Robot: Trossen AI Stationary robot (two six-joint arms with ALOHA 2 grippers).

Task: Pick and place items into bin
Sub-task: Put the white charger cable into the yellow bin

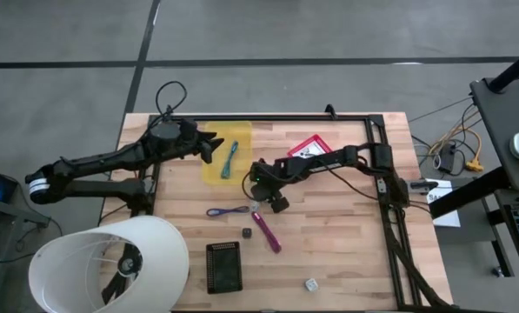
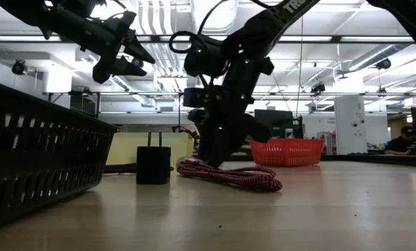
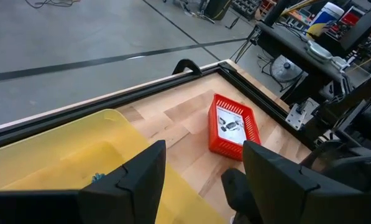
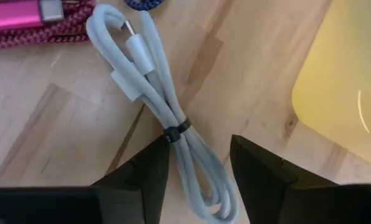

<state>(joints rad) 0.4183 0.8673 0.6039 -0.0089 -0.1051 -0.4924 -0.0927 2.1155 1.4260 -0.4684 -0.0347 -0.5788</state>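
Observation:
A white cable (image 4: 154, 93), bundled with a dark tie, lies flat on the wood. My right gripper (image 4: 201, 149) is open and low over it (image 1: 261, 189), one finger on each side of the bundle's lower half. I cannot see any touch. A magenta cable (image 1: 268, 233) and a purple cord loop (image 1: 228, 211) lie just beyond the white cable. My left gripper (image 3: 204, 155) is open and hovers over the yellow bin (image 1: 216, 165), holding nothing. A teal cable (image 1: 231, 159) lies inside that bin.
A dark cube (image 1: 246, 233) and a clear cube (image 1: 311, 284) sit toward the near edge, beside a black basket (image 1: 224, 266). A red basket (image 1: 309, 148) holding a packet stands near the far rail. A white lampshade-like object (image 1: 111, 265) overhangs the near left corner.

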